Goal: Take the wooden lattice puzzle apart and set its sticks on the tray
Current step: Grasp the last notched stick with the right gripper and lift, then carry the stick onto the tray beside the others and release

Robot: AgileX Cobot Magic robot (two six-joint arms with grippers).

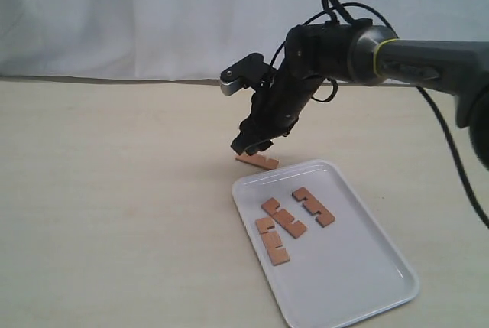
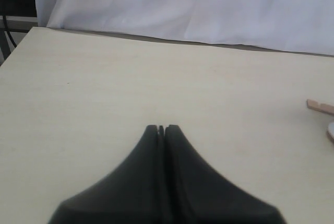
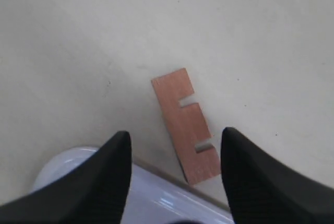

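Four reddish-brown notched sticks lie apart. Three (image 1: 284, 219) (image 1: 313, 206) (image 1: 273, 242) rest flat on the white tray (image 1: 344, 267). The fourth stick (image 3: 186, 125), with two square notches along one edge, lies on the pale bench (image 1: 114, 190) just beside the tray's far corner. The right tool (image 3: 176, 132) hovers over that stick with its jaws spread wide on either side, gripping nothing. The left tool (image 2: 162, 128) is pressed closed and empty above bare bench, well apart. A white cloth (image 1: 153, 14) hangs behind.
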